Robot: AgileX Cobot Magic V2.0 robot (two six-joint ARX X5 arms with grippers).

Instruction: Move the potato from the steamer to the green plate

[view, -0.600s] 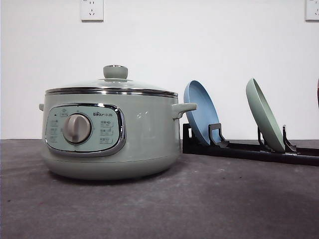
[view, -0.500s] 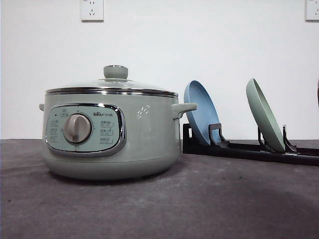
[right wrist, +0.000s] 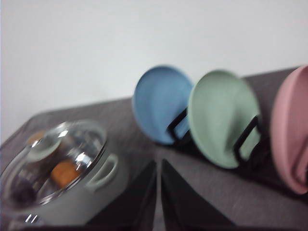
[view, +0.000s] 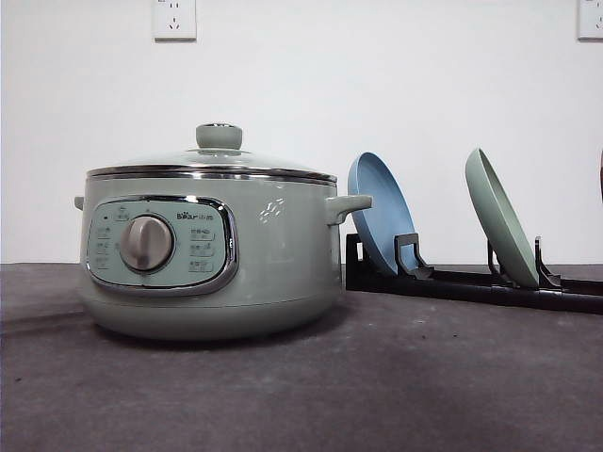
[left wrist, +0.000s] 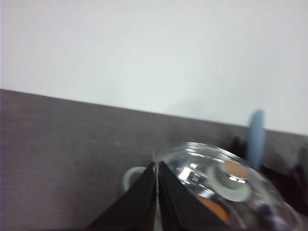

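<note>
Lid sits on the steamer (view: 209, 254), centre-left in the front view, so steam and potato stay inside. The green plate (view: 500, 218) stands on edge in the black rack (view: 471, 282) at right. Both wrist views look through the glass lid: the potato (right wrist: 65, 173) sits inside. Left gripper (left wrist: 157, 169) and right gripper (right wrist: 158, 166) are both pinched closed, empty.
</note>
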